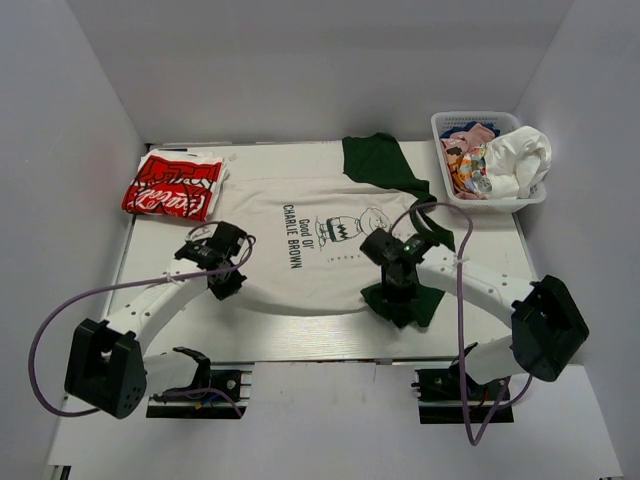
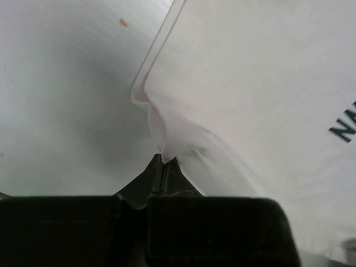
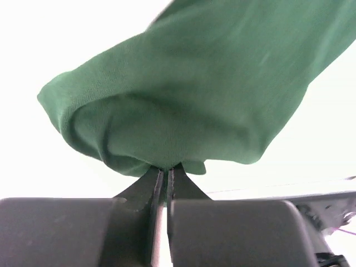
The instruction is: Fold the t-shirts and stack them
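Observation:
A white t-shirt (image 1: pixel 300 225) with a cartoon boy and black text lies spread flat in the middle of the table. My left gripper (image 1: pixel 228 284) is shut on its near left edge, and the pinched white cloth (image 2: pixel 167 146) rises to the fingertips of that gripper (image 2: pixel 162 161). The white t-shirt's dark green sleeves and collar show at its far right corner and along its right side. My right gripper (image 1: pixel 398 298) is shut on a bunched fold of green cloth (image 3: pixel 178 111), which hangs lifted from that gripper (image 3: pixel 165 168). A folded red-and-white printed t-shirt (image 1: pixel 172 185) lies at the far left.
A white lattice basket (image 1: pixel 478 116) stands at the far right, holding several crumpled tees, one of them white (image 1: pixel 522 160). Grey walls close the table on three sides. Purple cables loop from both arms.

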Available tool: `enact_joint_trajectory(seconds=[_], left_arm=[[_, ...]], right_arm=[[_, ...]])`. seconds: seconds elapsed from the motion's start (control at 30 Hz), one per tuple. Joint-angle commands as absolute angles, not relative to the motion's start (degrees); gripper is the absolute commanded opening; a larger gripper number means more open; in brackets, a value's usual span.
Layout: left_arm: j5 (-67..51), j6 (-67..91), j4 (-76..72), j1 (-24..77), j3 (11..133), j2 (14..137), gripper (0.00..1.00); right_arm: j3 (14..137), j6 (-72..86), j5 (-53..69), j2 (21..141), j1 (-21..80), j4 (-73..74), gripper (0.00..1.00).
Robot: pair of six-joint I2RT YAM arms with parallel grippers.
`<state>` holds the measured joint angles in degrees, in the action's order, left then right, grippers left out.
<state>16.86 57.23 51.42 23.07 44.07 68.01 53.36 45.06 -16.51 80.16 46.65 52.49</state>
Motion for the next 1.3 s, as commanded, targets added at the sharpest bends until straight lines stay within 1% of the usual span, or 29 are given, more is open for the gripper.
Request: enact_joint_trajectory(seconds=[0.0,0.03,0.1,0.17,0.2,0.27,0.3,0.43,0.47,0.5,0.53,0.57,0.63,0.67,0.8,0.93,1.03,1.07,1.13,1.17,1.2,1.23,1.27], left_arm=[[20.0,58.7,50.7,21.5,48.2,70.9,0.0],[20.0,58.2,50.2,20.6,49.0,72.1,0.0],[20.0,58.2,50.2,19.4,51.7,75.8,0.0],[20.8,58.2,50.2,17.8,53.1,77.8,0.0],[20.8,58.2,49.5,17.1,54.5,79.3,0.0],[20.8,57.0,48.6,15.2,57.0,80.9,0.0],[20.2,56.4,47.0,14.2,57.8,82.7,0.0],[18.6,53.2,45.1,12.5,62.5,87.8,0.0],[18.0,52.0,45.1,12.5,64.5,90.7,0.0],[18.0,51.3,45.1,11.8,65.6,92.1,0.0],[18.0,51.3,45.8,11.8,66.5,93.3,0.0],[17.4,50.8,45.8,11.1,68.0,94.4,0.0],[16.6,50.3,45.3,10.4,69.9,96.8,0.0],[16.6,50.3,45.3,9.5,70.6,97.5,0.0],[14.3,49.7,45.3,7.0,72.9,100.8,0.0],[11.0,49.7,45.3,4.4,74.4,104.2,0.0],[9.1,49.7,43.9,2.7,74.9,106.3,0.0],[8.6,49.7,43.3,2.7,74.9,106.3,0.05],[7.5,49.7,42.0,2.1,75.9,107.9,0.27],[6.9,49.7,41.0,2.1,75.9,107.9,0.34],[6.9,49.7,41.0,1.6,76.5,107.9,0.49],[7.6,49.7,40.3,1.6,77.7,107.9,0.58],[8.5,49.7,40.3,1.6,78.6,107.3,0.7]], right_arm=[[59.7,39.4,-24.2,83.8,43.0,55.6,0.0],[63.3,37.2,-24.9,84.5,41.2,55.2,0.0],[65.8,33.0,-25.1,86.6,38.9,54.6,0.0],[71.2,30.7,-26.6,89.4,35.7,54.1,0.0],[72.5,26.8,-26.8,90.3,34.2,53.6,0.0],[78.0,24.3,-27.0,93.0,33.3,52.0,0.0],[80.5,19.1,-25.7,94.8,31.7,50.0,0.0],[85.9,7.4,-23.1,99.0,29.4,45.0,0.0],[87.0,5.4,-21.7,101.3,28.5,44.8,0.0],[90.6,2.5,-19.8,103.9,27.7,44.6,0.0],[92.3,0.5,-19.4,105.3,27.6,45.6,0.0],[95.2,-2.5,-19.2,109.1,27.2,45.7,0.0],[99.7,-5.8,-19.8,111.6,26.2,45.9,0.0],[102.6,-6.5,-19.8,115.4,25.8,45.7,0.0],[115.2,-8.6,-19.5,121.5,23.7,47.5,0.0],[119.6,-9.7,-17.1,125.9,22.0,47.8,0.0],[120.1,-10.8,-16.7,127.8,21.2,46.7,0.0],[120.0,-11.6,-16.9,128.1,20.8,46.0,0.0],[120.3,-12.4,-16.6,129.4,20.8,43.3,0.0],[120.3,-12.8,-17.0,130.2,21.0,42.3,0.0],[119.9,-13.4,-18.2,130.5,21.1,36.8,0.0],[119.4,-14.1,-18.7,130.8,21.2,35.0,0.0],[118.7,-14.5,-19.4,131.2,21.3,33.2,0.12]])
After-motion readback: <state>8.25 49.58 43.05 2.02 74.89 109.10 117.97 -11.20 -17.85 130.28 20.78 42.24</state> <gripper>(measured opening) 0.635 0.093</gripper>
